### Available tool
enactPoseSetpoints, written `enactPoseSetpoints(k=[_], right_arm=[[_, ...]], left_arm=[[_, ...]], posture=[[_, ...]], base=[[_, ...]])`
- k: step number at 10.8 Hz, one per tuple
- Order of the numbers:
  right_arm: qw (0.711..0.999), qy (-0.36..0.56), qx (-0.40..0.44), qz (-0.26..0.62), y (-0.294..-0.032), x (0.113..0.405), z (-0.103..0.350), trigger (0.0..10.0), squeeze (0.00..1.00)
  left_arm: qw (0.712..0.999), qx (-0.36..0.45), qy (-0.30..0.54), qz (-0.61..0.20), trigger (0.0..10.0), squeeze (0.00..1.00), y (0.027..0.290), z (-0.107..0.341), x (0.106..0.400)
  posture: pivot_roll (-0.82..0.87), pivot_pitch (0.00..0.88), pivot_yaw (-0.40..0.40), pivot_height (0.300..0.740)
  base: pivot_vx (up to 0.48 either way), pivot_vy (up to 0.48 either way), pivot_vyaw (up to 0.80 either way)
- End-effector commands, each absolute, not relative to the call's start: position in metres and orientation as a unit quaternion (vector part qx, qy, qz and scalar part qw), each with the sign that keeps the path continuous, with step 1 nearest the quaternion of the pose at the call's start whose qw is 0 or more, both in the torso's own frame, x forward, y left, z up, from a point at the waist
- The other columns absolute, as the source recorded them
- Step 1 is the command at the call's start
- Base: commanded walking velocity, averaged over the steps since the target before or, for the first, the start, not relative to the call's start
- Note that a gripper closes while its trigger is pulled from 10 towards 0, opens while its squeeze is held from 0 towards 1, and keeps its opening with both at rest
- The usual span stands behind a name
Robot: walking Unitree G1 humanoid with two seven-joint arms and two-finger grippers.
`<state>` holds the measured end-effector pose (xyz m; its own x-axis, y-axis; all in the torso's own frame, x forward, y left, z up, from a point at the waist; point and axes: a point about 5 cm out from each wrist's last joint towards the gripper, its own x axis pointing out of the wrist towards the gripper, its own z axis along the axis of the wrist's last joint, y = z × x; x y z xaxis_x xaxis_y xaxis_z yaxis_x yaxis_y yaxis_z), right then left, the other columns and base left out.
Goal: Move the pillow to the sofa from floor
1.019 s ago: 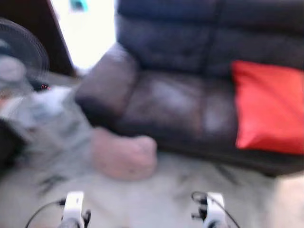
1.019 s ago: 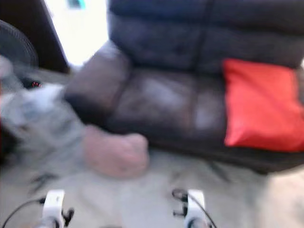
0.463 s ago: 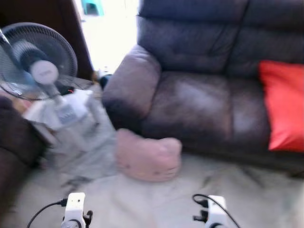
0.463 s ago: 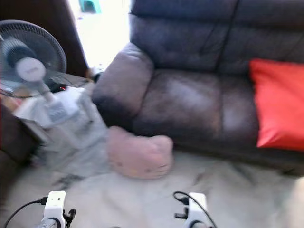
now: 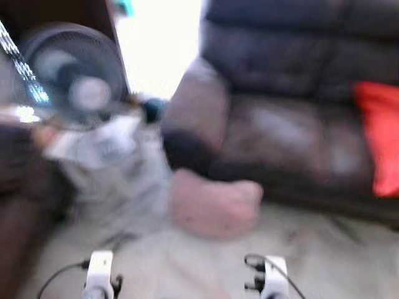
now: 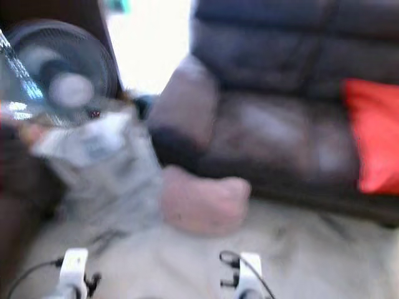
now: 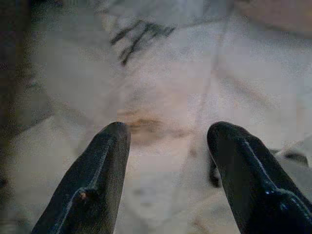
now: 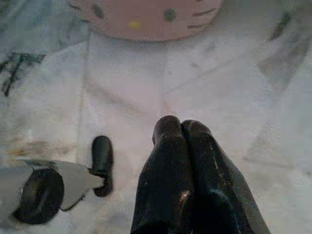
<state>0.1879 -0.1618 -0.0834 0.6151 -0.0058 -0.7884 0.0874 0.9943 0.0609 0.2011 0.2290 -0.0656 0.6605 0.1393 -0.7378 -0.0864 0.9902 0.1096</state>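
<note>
Pale marble floor (image 5: 187,268) is stretching ahead, blurred in both eye views. On it a pink pillow (image 5: 215,202) is lying just in front of the dark sofa (image 5: 280,124), near the sofa's left armrest. A red cushion (image 5: 380,140) is sitting on the sofa seat at the far right. To the left a fan (image 5: 78,75) is standing, with something grey (image 5: 115,162) beneath it that is too blurred to make out. Both arms are hanging low at the bottom of the eye views. The left pincer (image 7: 168,134) is hovering over bare floor with its fingers spread apart. The right pincer (image 8: 181,127) is pointing toward the pillow's printed face, well short of it, fingers pressed together.
</note>
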Motion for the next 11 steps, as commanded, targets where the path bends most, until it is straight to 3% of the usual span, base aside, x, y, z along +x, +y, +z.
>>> enactPoseSetpoints(k=[1,6,11], right_arm=[[0.889,0.455,0.041,-0.04,-0.169,0.177,-0.088,10.0,0.0],[0.891,0.451,0.038,-0.041,-0.17,0.179,-0.087,10.0,0.0],[0.898,0.437,0.04,-0.03,-0.148,0.197,-0.08,10.0,0.0]], left_arm=[[0.902,0.035,0.427,0.051,10.0,0.0,0.22,-0.074,0.19],[0.903,0.035,0.427,0.037,10.0,0.0,0.213,-0.076,0.189],[0.9,0.05,0.433,0.026,10.0,0.0,0.209,-0.078,0.186]], posture=[[0.15,0.144,0.003,0.74],[0.15,0.159,0.001,0.74],[0.15,0.164,-0.001,0.74]], base=[[0.0,0.0,0.0],[0.0,0.0,0.0],[0.0,0.0,0.0]])
